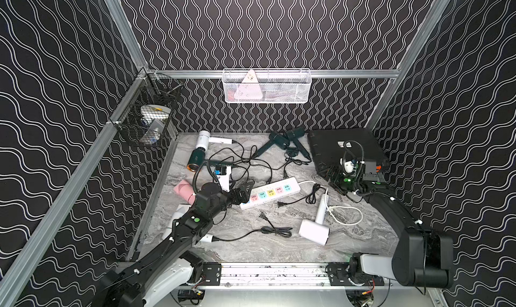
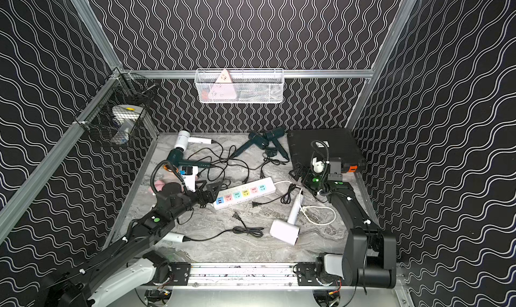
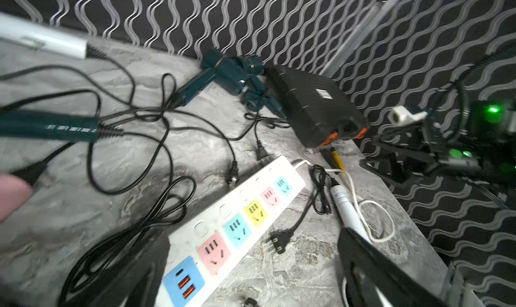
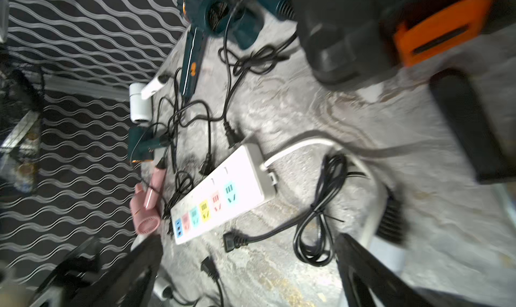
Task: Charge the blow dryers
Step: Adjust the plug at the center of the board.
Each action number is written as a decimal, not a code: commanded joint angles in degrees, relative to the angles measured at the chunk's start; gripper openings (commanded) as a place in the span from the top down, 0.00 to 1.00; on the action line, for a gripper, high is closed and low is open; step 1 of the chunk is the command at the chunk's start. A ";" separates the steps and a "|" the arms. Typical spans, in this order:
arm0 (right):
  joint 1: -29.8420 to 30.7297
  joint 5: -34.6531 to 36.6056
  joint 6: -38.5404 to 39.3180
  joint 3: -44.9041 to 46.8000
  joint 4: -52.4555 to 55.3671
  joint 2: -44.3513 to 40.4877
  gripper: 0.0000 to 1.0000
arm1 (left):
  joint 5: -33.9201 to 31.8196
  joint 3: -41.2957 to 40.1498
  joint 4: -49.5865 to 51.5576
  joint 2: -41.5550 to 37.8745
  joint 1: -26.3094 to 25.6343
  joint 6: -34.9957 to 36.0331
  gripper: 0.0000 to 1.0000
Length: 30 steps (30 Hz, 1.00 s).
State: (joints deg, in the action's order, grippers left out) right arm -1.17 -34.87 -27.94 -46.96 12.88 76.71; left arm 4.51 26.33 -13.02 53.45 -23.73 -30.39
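White mesh basket (image 1: 293, 73) holds a pink-white triangular block (image 1: 249, 89); black wire basket (image 1: 122, 129) holds white round items (image 1: 155, 111). Blow dryers (image 1: 314, 230) lie scattered on the marbled tabletop (image 1: 251, 244), the pink blow dryer (image 1: 183, 189) near the wide, empty left claw (image 1: 244, 192); right claw (image 1: 335, 180) likewise wide and empty.

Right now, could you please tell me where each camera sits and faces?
Top views: high at the front, looking down toward the back wall; both arms show.
Left wrist: low, faces rightward over the power strip toward the black case; left tool shows.
Right wrist: beside that case, faces leftward over the strip; right tool shows.
All share the strip.
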 commanded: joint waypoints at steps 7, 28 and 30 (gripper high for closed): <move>11.75 13.67 5.44 -2.26 2.34 -1.05 0.00 | -8.30 -1.10 -4.28 5.61 0.11 -6.27 0.01; 29.25 19.99 19.45 -4.23 7.32 4.59 0.09 | -13.91 -1.76 -2.39 5.45 0.17 -5.56 0.01; 31.76 22.05 21.01 -5.40 9.08 7.14 0.10 | -14.22 -1.81 -2.16 5.57 0.13 -5.51 0.01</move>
State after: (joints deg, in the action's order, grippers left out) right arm 28.42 -15.53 -10.37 -51.09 18.37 81.97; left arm -8.49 24.49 -14.37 58.81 -23.62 -35.90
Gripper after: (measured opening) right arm 0.899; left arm 0.991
